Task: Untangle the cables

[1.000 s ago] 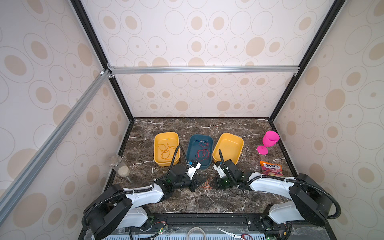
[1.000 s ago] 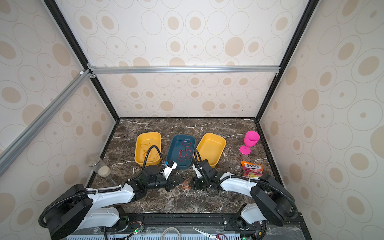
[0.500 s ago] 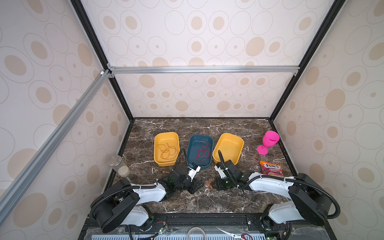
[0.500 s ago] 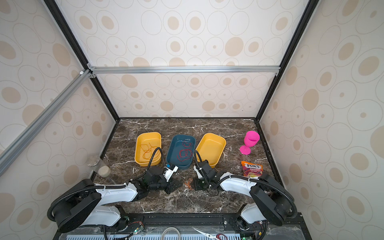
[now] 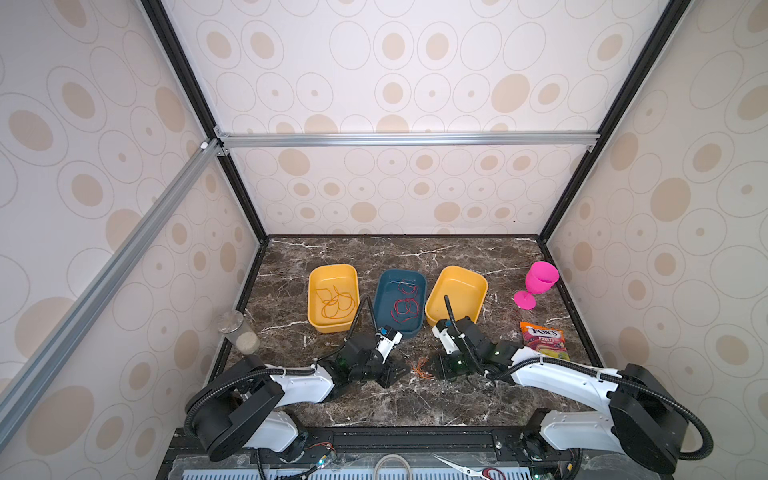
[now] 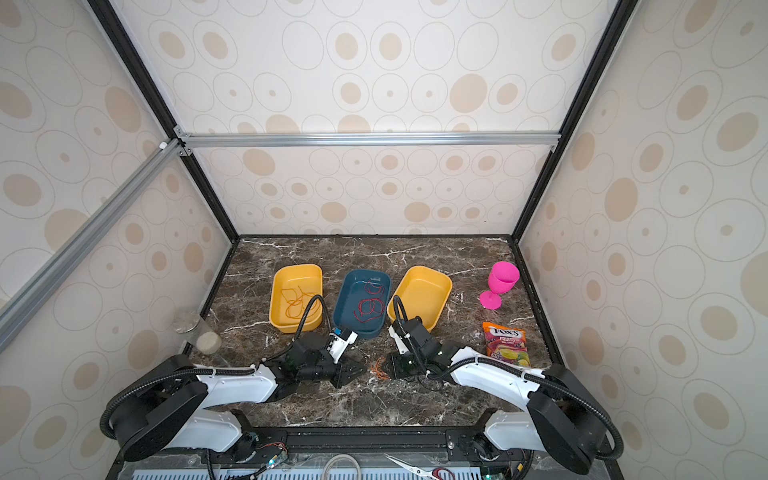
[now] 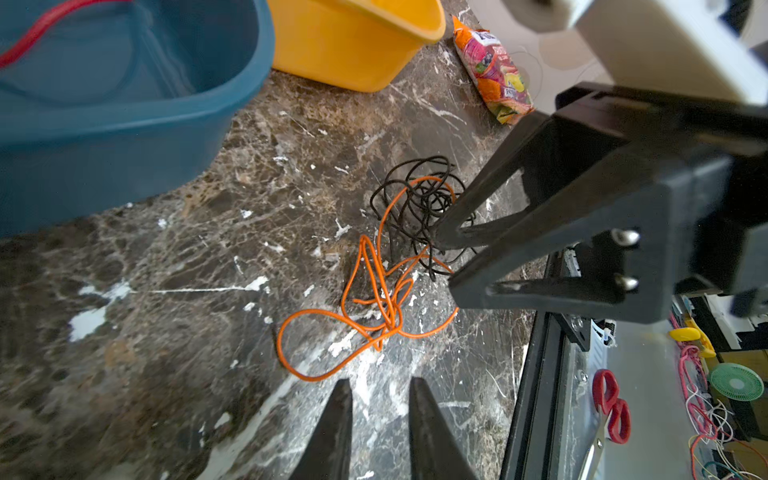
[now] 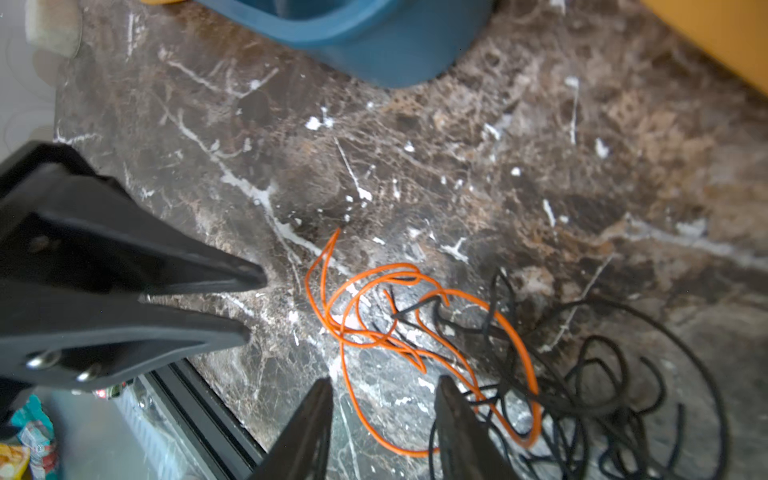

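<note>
A loose tangle of cables lies on the marble near the front edge between my two grippers: an orange strand [image 7: 374, 299] [image 5: 422, 368] looped through a black one [image 7: 419, 199] [image 8: 590, 374]. My left gripper [image 7: 380, 384] [image 5: 395, 370] stands open just short of the orange loop, with nothing between its fingers. My right gripper [image 8: 384, 380] [image 5: 440, 365] is open over the tangle, and an orange loop lies on the table between its fingers. Another orange cable [image 5: 334, 305] rests in the left yellow tray [image 5: 311, 299]. A red cable [image 5: 402, 307] rests in the blue tray [image 5: 399, 272].
A second yellow tray [image 5: 461, 270] stands right of the blue one. A pink goblet [image 5: 538, 282] and a candy bag [image 5: 544, 340] are at the right. A clear jar [image 5: 239, 336] stands by the left wall. Scissors [image 5: 465, 469] lie beyond the table's front rail.
Both grippers' jaws have parted wider. The orange strand now lies loose on the table between the two grippers.
</note>
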Motion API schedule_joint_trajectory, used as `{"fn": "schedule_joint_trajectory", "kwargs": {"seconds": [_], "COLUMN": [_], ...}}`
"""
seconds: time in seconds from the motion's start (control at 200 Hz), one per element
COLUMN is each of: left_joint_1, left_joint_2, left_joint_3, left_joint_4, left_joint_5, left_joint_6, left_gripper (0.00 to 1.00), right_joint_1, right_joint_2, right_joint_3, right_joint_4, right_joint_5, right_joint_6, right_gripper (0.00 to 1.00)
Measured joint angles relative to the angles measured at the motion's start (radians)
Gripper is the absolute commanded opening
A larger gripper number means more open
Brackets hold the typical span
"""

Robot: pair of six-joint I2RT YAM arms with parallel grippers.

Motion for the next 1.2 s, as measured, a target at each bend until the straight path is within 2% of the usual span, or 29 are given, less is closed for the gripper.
{"fn": "schedule_joint_trajectory", "kwargs": {"seconds": [0.175, 0.26, 0.345, 0.405, 0.46, 0.62, 0.9, 1.201], "left_joint_1": [0.000, 0.000, 0.000, 0.000, 0.000, 0.000, 0.000, 0.000], "left_joint_2": [0.011, 0.011, 0.003, -0.003, -0.008, -0.013, -0.029, -0.048], "left_joint_3": [-0.001, -0.003, -0.013, -0.021, -0.027, -0.029, -0.040, -0.045], "left_joint_4": [0.018, 0.024, 0.024, 0.023, 0.023, 0.023, 0.045, 0.075], "left_joint_5": [0.001, 0.001, 0.000, 0.000, -0.001, -0.002, 0.007, 0.024], "left_joint_6": [-0.004, -0.008, -0.009, -0.010, -0.010, -0.011, -0.027, -0.043], "left_gripper": [0.26, 0.26, 0.26, 0.26, 0.26, 0.26, 0.27, 0.31], "right_joint_1": [0.053, 0.097, 0.134, 0.151, 0.156, 0.156, 0.150, 0.113], "right_joint_2": [0.077, 0.149, 0.204, 0.226, 0.229, 0.179, -0.031, -0.124], "right_joint_3": [0.019, 0.051, 0.082, 0.097, 0.100, 0.101, 0.098, 0.098], "right_joint_4": [0.001, -0.009, -0.024, -0.034, -0.042, -0.060, -0.071, -0.076], "right_joint_5": [0.003, 0.025, 0.059, 0.085, 0.107, 0.150, 0.174, 0.148], "right_joint_6": [-0.044, -0.065, -0.084, -0.094, -0.088, -0.092, -0.092, -0.079], "right_gripper": [0.49, 0.46, 0.35, 0.20, 0.11, 0.00, 0.00, 0.00]}}
